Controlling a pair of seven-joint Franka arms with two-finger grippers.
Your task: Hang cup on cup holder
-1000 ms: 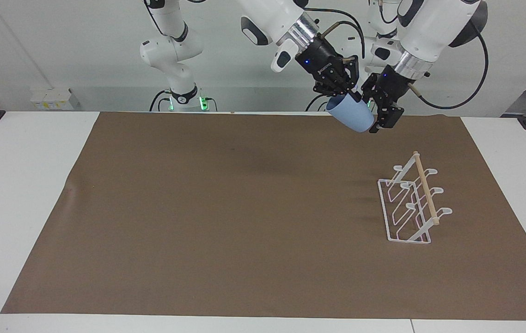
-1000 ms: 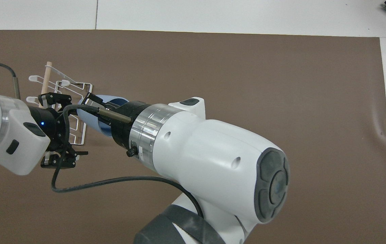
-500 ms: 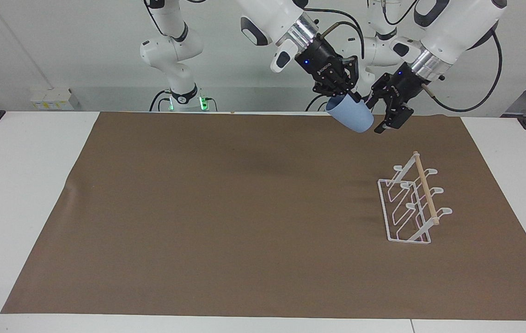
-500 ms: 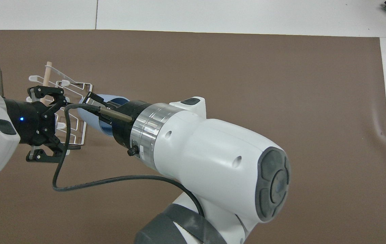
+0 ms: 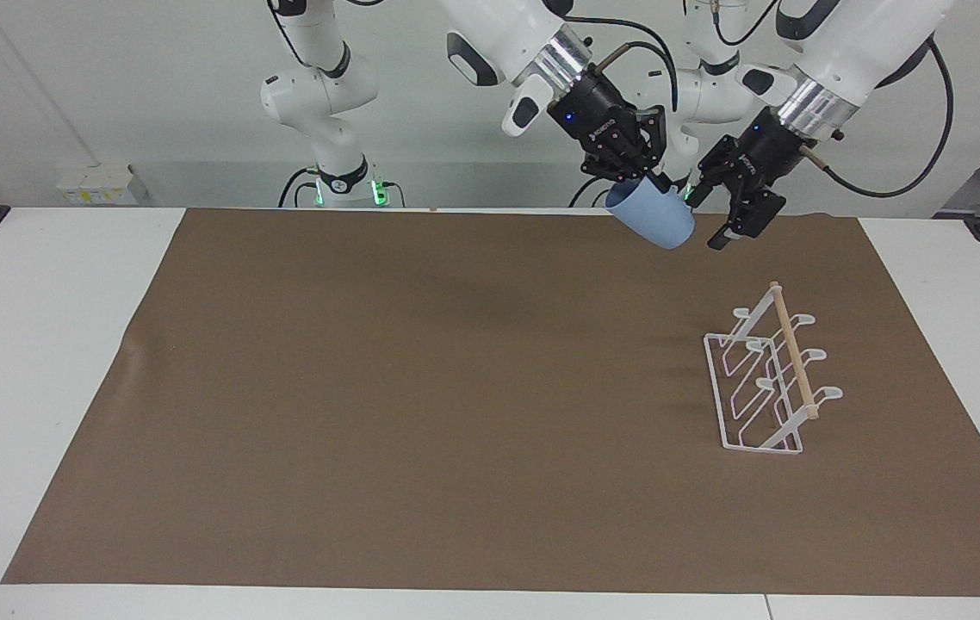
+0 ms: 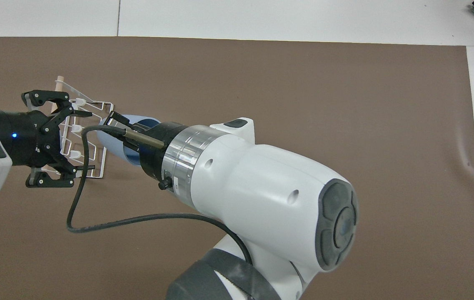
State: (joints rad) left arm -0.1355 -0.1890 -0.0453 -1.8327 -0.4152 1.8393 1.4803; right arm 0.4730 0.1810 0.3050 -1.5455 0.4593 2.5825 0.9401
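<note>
Brown matte cloth (image 5: pixel 421 405) covers most of the white desk (image 5: pixel 34 362). Taken from left to right in the facing view: the right arm reaches over the cloth's robot-side edge toward the left arm's end, and the right pincer (image 5: pixel 647 179) grips by its rim a small light-blue plastic cup without a handle (image 5: pixel 652 216), held tilted in the air. Just beside the cup and apart from it hangs the left pincer (image 5: pixel 714 207), spread wide and holding nothing. Below them, farther from the robots at the left arm's end of the desk, stands the white wire cup holder with looped prongs and a light wooden dowel along its top (image 5: pixel 767 379), resting on the cloth with nothing on its prongs.
</note>
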